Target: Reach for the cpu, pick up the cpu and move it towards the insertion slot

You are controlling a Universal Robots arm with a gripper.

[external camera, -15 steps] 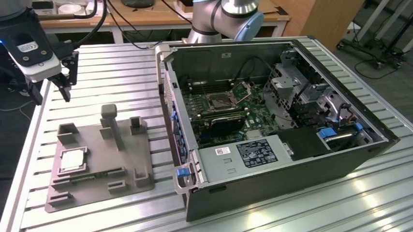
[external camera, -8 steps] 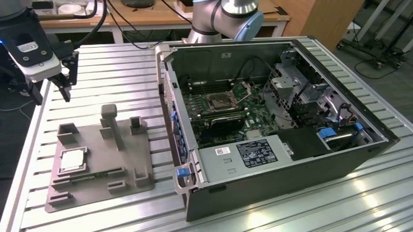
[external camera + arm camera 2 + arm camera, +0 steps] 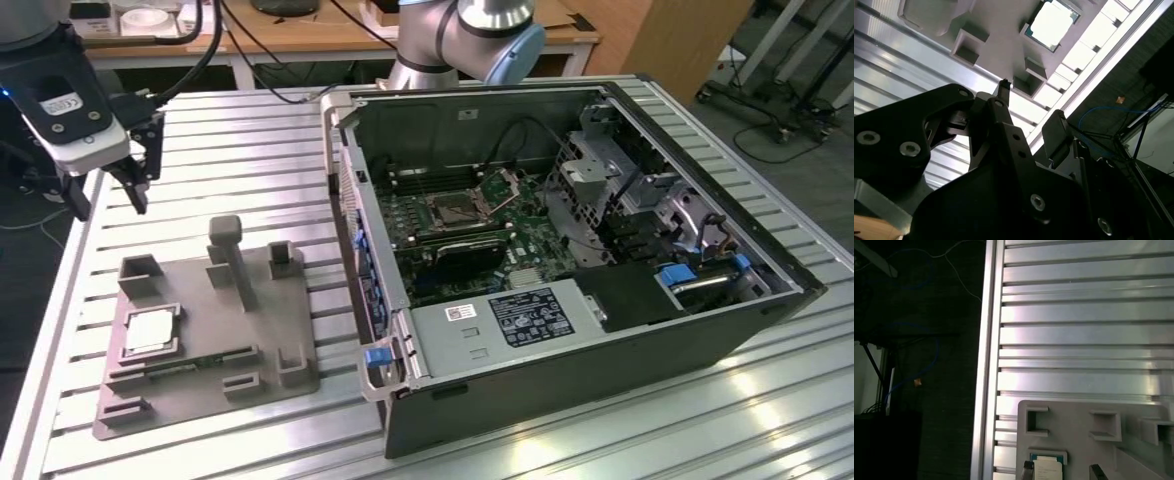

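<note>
Exterior view: your black claw (image 3: 104, 198) hangs half open, empty; at its six o'clock, the thin square silver-grey cpu (image 3: 150, 330) lies in a matte grey plastic fixture (image 3: 200, 322).

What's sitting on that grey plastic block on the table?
The cpu lies flat in one recess of the block, a narrow green stick in a slot beside it. Whatever is under the cpu is covered.

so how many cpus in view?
1. The cpu lies in a recess of the grey fixture, at the exterior view's left. The insertion slot in the open case looks empty; others could be hidden inside.
</note>
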